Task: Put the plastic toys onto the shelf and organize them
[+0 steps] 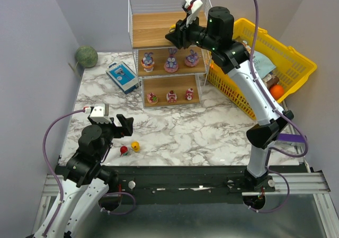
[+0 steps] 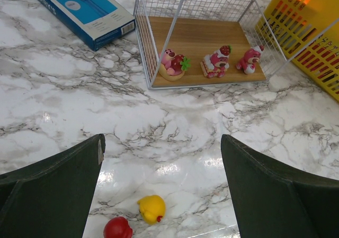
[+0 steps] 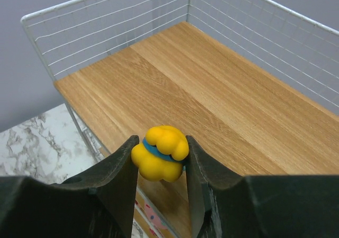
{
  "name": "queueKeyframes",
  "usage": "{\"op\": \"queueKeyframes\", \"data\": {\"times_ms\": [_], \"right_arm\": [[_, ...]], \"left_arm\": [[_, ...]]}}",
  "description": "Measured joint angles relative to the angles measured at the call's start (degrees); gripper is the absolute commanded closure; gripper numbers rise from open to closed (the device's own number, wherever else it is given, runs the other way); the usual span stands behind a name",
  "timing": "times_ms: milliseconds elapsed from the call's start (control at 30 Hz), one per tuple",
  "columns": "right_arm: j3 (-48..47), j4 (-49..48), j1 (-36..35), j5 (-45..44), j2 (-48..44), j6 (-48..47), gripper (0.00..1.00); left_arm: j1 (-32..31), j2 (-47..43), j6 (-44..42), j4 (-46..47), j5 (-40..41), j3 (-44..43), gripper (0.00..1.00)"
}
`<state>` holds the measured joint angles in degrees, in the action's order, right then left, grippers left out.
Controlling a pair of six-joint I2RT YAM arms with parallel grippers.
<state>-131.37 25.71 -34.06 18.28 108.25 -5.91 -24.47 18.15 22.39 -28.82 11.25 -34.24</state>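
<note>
The shelf (image 1: 153, 28) stands at the back. Its middle tier holds three pink-purple bunny-eared toys (image 1: 171, 62). Its bottom tier holds three pink-red cake-like toys (image 1: 171, 95), which also show in the left wrist view (image 2: 216, 61). My right gripper (image 3: 161, 148) is shut on a yellow toy with a blue band (image 3: 160, 153), just above the front middle of the bare top board (image 3: 212, 95). My left gripper (image 2: 162, 148) is open and empty above the table. A yellow toy (image 2: 151, 208) and a red-haired toy (image 2: 117, 228) lie below it on the marble.
A blue-white box (image 1: 122, 76) lies left of the shelf. A yellow basket (image 1: 296, 58) with packets and an orange ball (image 1: 276, 91) stands right of it. A green ball (image 1: 86, 55) sits in the back left corner.
</note>
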Motion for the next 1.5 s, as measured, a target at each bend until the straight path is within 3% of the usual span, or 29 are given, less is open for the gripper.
{"op": "queueKeyframes", "data": {"times_ms": [300, 633, 1000, 1300, 1500], "right_arm": [[-2.2, 1.9, 0.0, -3.5, 2.3, 4.3, 0.94], [-6.1, 5.6, 0.1, -5.2, 3.9, 7.0, 0.73], [-6.8, 6.9, 0.1, -5.6, 4.0, 6.3, 0.69], [-2.9, 1.0, 0.1, -4.9, 3.6, 4.8, 0.66], [-2.6, 0.5, 0.1, -4.9, 3.6, 4.7, 0.56]], "left_arm": [[0.0, 0.0, 0.0, 0.0, 0.0, 0.0, 0.01], [0.0, 0.0, 0.0, 0.0, 0.0, 0.0, 0.01], [0.0, 0.0, 0.0, 0.0, 0.0, 0.0, 0.01], [0.0, 0.0, 0.0, 0.0, 0.0, 0.0, 0.01], [0.0, 0.0, 0.0, 0.0, 0.0, 0.0, 0.01]]}}
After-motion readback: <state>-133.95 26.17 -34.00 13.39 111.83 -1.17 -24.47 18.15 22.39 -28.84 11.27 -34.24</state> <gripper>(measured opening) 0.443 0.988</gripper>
